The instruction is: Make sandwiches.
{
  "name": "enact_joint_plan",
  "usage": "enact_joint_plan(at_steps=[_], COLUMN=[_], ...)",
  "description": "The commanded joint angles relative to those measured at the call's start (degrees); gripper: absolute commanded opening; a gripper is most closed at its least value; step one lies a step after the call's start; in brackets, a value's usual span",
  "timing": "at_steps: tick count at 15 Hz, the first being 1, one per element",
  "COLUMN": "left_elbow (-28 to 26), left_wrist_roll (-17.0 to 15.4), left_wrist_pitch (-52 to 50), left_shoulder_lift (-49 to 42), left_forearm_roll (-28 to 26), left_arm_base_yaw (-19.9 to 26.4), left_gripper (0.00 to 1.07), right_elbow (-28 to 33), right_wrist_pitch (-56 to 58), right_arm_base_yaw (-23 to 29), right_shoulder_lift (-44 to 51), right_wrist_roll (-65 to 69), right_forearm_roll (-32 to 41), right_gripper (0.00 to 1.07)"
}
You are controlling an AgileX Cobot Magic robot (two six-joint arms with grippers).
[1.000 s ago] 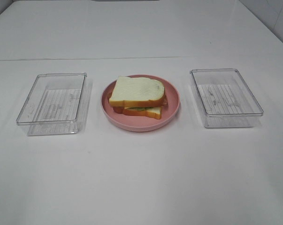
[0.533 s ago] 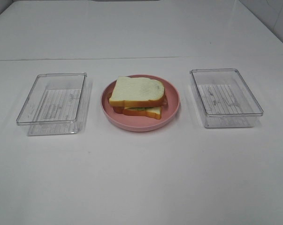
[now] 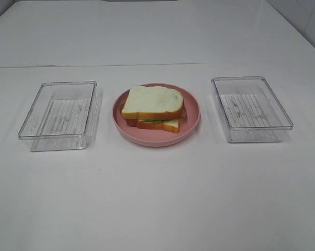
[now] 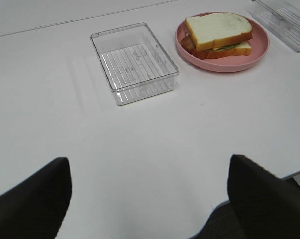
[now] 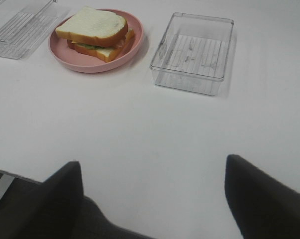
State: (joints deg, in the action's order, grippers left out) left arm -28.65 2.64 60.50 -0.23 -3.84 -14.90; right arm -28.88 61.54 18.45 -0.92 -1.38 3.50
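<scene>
The sandwiches (image 3: 153,109) sit as one stack on a round pink plate (image 3: 191,123) in the middle of the desk (image 3: 157,193): a white bread slice with orange-brown crust on top, a sliver of green lettuce and brown filling showing at the edge, and a second slice beneath, shifted slightly toward the front. To either side of the plate, apart from it, stands a clear plastic tray with a ribbed floor, the left tray (image 3: 59,114) and the right tray (image 3: 250,108); both hold nothing. The desk is plain glossy white, with a faint seam running across it behind the trays and soft reflections farther back. At the far right corner a pale tiled wall is just visible.

The left end effector (image 4: 150,191) has its dark fingers spread wide over the near desk edge, holding nothing. The right end effector (image 5: 152,196) is likewise spread and empty, well short of the plate.
</scene>
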Motion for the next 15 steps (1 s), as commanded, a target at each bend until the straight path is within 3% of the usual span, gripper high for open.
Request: enact_joint_plan(at_steps=[1, 11, 12, 15], left_elbow=[0.1, 0.1, 0.1, 0.1], left_wrist_roll=[0.1, 0.1, 0.1, 0.1], left_wrist_pitch=[-0.6, -0.6, -0.6, -0.6], left_shoulder_lift=[-0.9, -1.2, -1.2, -1.3], left_forearm_roll=[-0.2, -0.2, -0.2, -0.2], left_arm_base_yaw=[0.2, 0.5, 2.3, 12.9], left_gripper=[0.81, 0.81, 0.81, 0.81], right_elbow=[0.2, 0.2, 0.2, 0.2], right_wrist_pitch=[-0.7, -0.7, -0.7, -0.8], right_arm_base_yaw=[-0.1, -0.3, -1.8, -13.9], right_shoulder_lift=[0.5, 0.5, 0.5, 0.5], right_wrist_roll=[-0.3, -0.3, -0.3, -0.3], right_forearm_roll=[0.0, 0.1, 0.6, 0.6], right_gripper=[0.75, 0.75, 0.75, 0.75])
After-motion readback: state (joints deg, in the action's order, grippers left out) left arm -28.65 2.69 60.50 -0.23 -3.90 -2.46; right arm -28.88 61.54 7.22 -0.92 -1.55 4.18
